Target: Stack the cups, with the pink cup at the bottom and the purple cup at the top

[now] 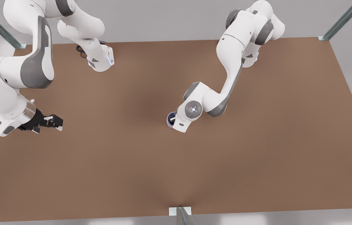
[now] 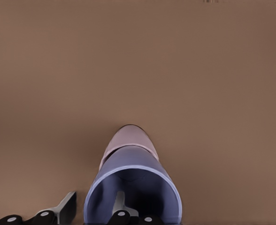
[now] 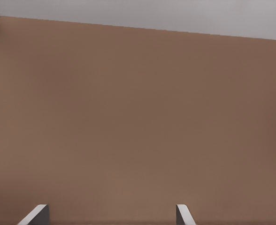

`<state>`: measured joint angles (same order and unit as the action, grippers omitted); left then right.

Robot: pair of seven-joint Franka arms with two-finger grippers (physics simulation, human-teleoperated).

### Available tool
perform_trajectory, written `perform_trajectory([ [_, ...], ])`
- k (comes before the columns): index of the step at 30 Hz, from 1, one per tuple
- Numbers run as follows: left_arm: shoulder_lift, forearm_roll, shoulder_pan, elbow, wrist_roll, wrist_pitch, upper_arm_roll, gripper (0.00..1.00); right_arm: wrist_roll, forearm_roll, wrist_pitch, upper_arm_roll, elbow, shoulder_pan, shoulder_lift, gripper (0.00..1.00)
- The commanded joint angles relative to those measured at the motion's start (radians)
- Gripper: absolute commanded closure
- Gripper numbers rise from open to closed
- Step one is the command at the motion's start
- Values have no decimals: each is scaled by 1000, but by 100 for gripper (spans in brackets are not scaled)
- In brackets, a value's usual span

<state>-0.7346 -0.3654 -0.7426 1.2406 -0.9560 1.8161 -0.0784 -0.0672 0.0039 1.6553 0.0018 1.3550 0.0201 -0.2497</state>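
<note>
The purple cup (image 2: pixel 128 164) sits nested in the pink cup (image 2: pixel 128 138), whose lower part shows beyond it; the stack stands on the brown table. In the front view the purple cup (image 1: pixel 170 120) peeks out near the middle, under my left arm's wrist. My left gripper (image 2: pixel 96 200) straddles the purple cup's wall, one finger (image 2: pixel 68 207) outside and one inside. Small gaps show on both sides of the wall, so it is open. My right gripper (image 1: pixel 57 122) hangs open over bare table at the front view's left, nothing between its fingers (image 3: pixel 37 213).
Both arm bases (image 1: pixel 101 61) stand along the table's far edge. Metal frame posts (image 1: pixel 343 20) rise at the far corners, and a bracket (image 1: pixel 180 212) sits at the middle of the near edge.
</note>
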Motion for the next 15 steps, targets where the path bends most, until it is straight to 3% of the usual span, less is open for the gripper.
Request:
perform_trajectory([
  [1, 1, 8, 0, -1, 2, 5, 0, 3, 0, 1, 1, 0, -1, 0, 1, 0],
  [15, 3, 10, 0, 5, 2, 3, 0, 1, 0, 1, 1, 0, -10, 1, 0, 0],
])
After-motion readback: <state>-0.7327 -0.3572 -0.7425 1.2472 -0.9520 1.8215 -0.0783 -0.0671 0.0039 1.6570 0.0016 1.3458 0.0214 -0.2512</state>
